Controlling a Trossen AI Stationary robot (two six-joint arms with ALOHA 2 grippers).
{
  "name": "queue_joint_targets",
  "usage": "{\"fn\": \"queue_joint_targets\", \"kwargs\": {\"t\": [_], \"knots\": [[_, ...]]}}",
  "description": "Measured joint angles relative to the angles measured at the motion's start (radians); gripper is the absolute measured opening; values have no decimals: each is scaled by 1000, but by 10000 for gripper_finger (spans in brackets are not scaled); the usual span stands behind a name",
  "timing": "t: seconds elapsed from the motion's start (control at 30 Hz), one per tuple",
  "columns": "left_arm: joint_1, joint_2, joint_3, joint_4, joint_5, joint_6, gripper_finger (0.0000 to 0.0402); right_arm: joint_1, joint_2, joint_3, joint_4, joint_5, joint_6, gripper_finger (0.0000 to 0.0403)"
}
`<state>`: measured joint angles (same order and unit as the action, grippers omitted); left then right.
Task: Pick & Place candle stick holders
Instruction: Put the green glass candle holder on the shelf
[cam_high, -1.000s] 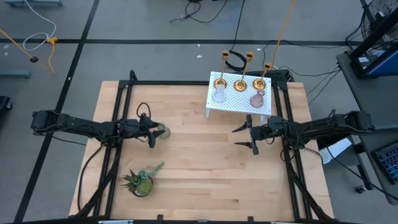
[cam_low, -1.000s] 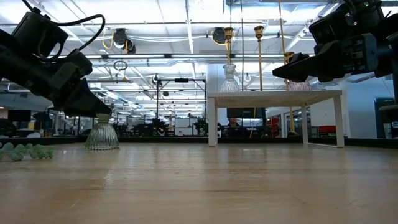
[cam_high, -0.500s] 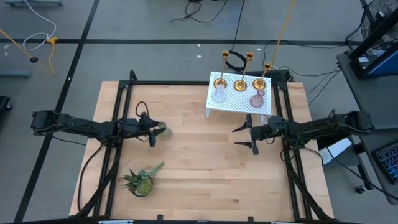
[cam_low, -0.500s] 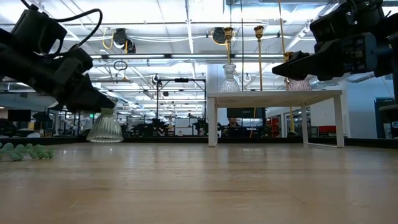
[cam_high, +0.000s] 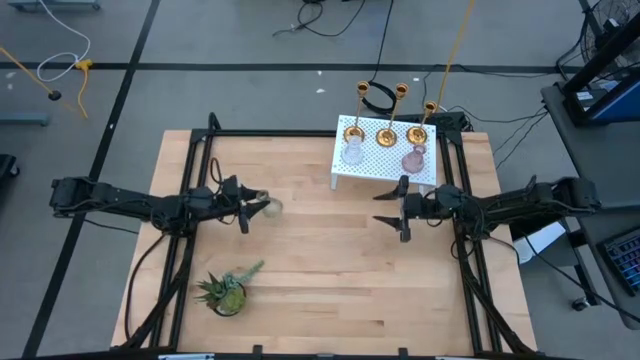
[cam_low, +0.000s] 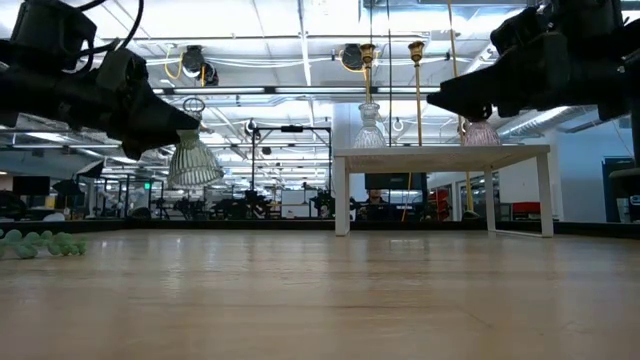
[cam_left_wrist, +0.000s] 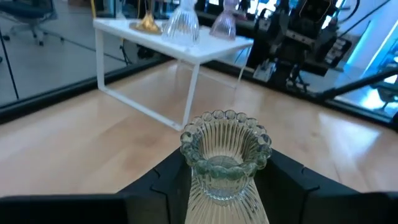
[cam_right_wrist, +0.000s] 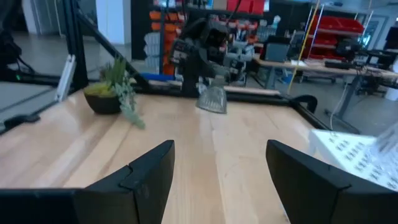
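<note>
A greenish-grey ribbed glass holder (cam_high: 266, 207) hangs in my left gripper (cam_high: 244, 209) over the table's left middle; the low view shows the holder (cam_low: 194, 163) clear of the wood. Three brass holders (cam_high: 386, 131), a clear glass one (cam_high: 353, 153) and a pinkish one (cam_high: 414, 159) stand on a white perforated stand (cam_high: 380, 165) at the far right. My right gripper (cam_high: 392, 210) is open and empty just in front of the stand. My left gripper pinches the holder's narrow neck (cam_left_wrist: 219, 178), just below its beaded rim (cam_left_wrist: 225, 119), between its two fingers (cam_left_wrist: 171, 180). The fingers come about level from the table's left. The holder is lifted clear of the table, its wide ribbed base (cam_low: 195, 177) lowest, slightly tilted.
A small spiky green potted plant (cam_high: 226, 291) stands near the table's front left. Black frame rails (cam_high: 190, 190) run along the table's left and right sides. Bare wood (cam_high: 320, 260) lies between the two grippers.
My left gripper has gone up with the glass holder, which stood on the table and now hangs clear of it, and has carried it a little toward the right. My right gripper has gone slightly up and toward the far edge, still open.
</note>
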<state>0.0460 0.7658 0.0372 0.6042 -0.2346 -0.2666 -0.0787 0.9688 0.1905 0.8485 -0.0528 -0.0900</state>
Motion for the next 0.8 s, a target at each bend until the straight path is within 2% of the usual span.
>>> {"fn": "queue_joint_targets", "kwargs": {"t": [0.27, 0.47, 0.8], "knots": [[0, 50, 55, 9, 10, 1, 149, 0, 156, 0, 206, 4, 25, 247], [0, 237, 193, 10, 21, 53, 167, 0, 219, 0, 269, 5, 26, 247], [0, 541, 473, 4, 106, 144, 171, 0, 221, 0, 263, 4, 52, 247]]}}
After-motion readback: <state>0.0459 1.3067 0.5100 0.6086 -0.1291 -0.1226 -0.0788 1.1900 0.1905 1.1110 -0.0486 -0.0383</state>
